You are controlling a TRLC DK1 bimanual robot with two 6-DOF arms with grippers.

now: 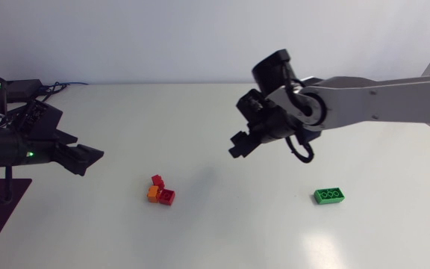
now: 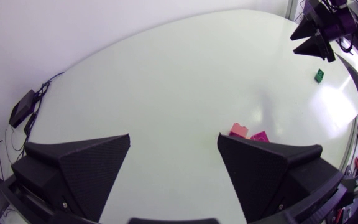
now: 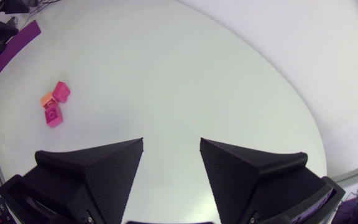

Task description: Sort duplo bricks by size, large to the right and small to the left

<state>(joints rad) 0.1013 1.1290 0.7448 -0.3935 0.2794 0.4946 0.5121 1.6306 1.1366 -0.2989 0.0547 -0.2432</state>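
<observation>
While the left gripper (image 2: 173,140) and right gripper (image 3: 171,143) hang with fingers apart, the bricks lie on the table (image 1: 222,228).
Three small bricks (image 1: 161,193), two red and one orange, touch left of middle; the green brick (image 1: 328,196) lies well apart to their right.

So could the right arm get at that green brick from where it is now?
Probably yes. The right gripper hangs open and empty above the table, and the green brick lies alone nearby, with nothing between them.

Silver-grey right arm (image 1: 379,101), black joints, looped cable; right pincer (image 3: 171,142) matte black wedges.
</observation>
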